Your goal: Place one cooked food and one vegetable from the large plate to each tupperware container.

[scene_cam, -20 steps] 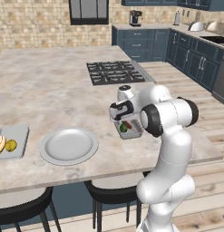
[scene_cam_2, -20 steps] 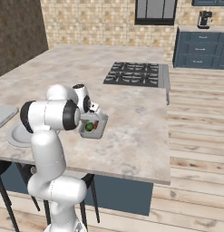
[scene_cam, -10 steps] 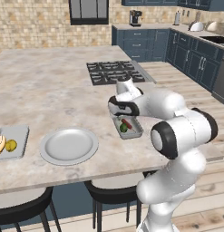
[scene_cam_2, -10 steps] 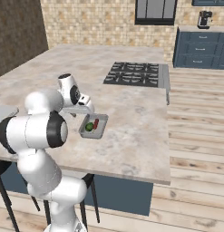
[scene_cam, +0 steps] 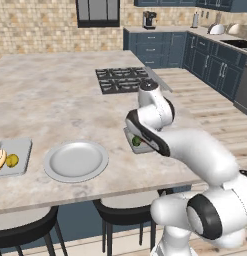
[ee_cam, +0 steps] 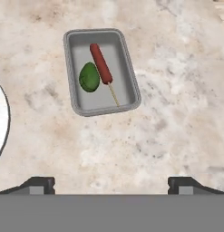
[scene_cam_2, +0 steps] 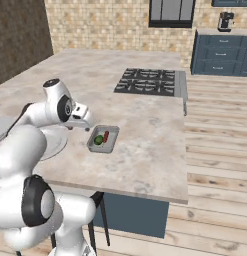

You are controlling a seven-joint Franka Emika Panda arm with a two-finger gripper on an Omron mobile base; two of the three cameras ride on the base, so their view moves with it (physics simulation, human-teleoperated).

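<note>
Mottled marble counter [ee_cam: 177,104] bears a rounded grey tray [ee_cam: 129,77], perhaps plastic; claw [ee_cam: 111,185] released.

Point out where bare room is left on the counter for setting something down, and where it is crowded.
Free: the bare large plate; the counter between it and the cooktop; the stretch right of the near tray toward the edge. Crowded: that tray, with a green vegetable and a skewered sausage, and the far tray, also holding food. The open gripper hangs beside the near tray.
</note>
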